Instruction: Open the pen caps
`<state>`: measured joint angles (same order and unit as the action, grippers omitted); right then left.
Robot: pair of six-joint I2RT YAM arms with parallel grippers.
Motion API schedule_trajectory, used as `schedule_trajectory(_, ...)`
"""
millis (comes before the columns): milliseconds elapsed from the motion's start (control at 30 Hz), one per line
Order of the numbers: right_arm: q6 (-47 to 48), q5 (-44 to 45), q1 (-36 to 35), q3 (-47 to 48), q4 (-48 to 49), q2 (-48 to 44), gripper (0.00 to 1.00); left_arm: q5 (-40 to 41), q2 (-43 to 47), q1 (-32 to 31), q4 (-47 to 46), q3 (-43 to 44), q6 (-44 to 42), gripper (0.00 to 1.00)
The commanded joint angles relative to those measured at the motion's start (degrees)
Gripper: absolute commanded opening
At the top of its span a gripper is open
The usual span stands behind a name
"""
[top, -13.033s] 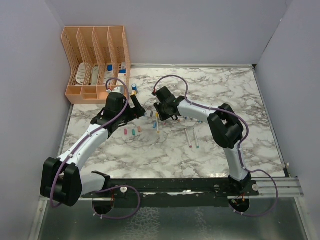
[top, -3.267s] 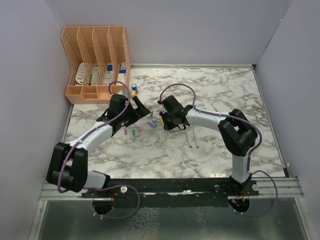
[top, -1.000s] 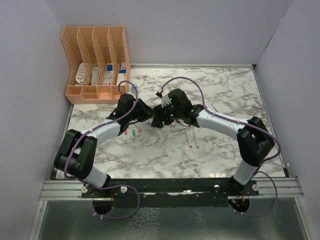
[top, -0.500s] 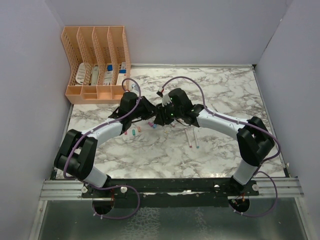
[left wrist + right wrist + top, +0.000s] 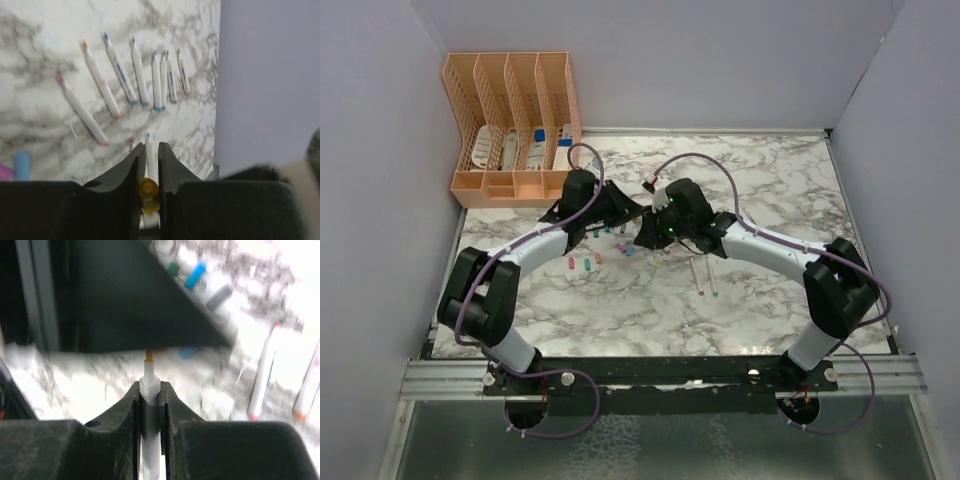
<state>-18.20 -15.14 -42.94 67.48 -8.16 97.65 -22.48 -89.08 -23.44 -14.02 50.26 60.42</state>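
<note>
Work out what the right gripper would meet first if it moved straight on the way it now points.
Most likely the left gripper, the dark bulk directly ahead of the pen held by the right gripper. Depth is blurred, so the gap is uncertain.

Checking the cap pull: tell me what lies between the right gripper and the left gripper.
Right wrist view: a white pen barrel and its yellow tip run from the right gripper toward the left gripper.

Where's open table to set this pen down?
Two bare patches of table: the wide near strip between the scattered caps and the rail, and the far right corner beside the wall. The middle is crowded with caps and pens, up to the organizer.
</note>
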Motion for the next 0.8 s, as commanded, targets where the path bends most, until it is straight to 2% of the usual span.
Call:
schedule_trajectory(0,0.57,-3.23,-1.50,-7.95,-1.54,-7.86,0.01,0.78,-5.23,7.30,-3.56,10.42,-2.46,0.00)
schedule_trajectory(133,0.43,-1.85,-1.46,-11.81,-2.10,-11.32,0.01,0.39,-6.92,9.49,-1.15,13.97,-4.51,0.00)
schedule_trajectory(267,0.85,4.19,-1.45,-12.48,-3.18,-11.63,0.01,-0.47,-6.18,9.41,1.88,12.29,-6.02,0.00)
schedule_trajectory(467,4.64,14.76,-1.51,-5.66,-8.91,-2.99,0.01,4.53,0.23,7.91,11.29,4.19,-12.94,0.00)
schedule_trajectory(767,4.60,19.98,-1.53,2.91,-10.66,8.48,0.01,11.91,6.80,5.52,19.86,-1.93,-17.85,0.00)
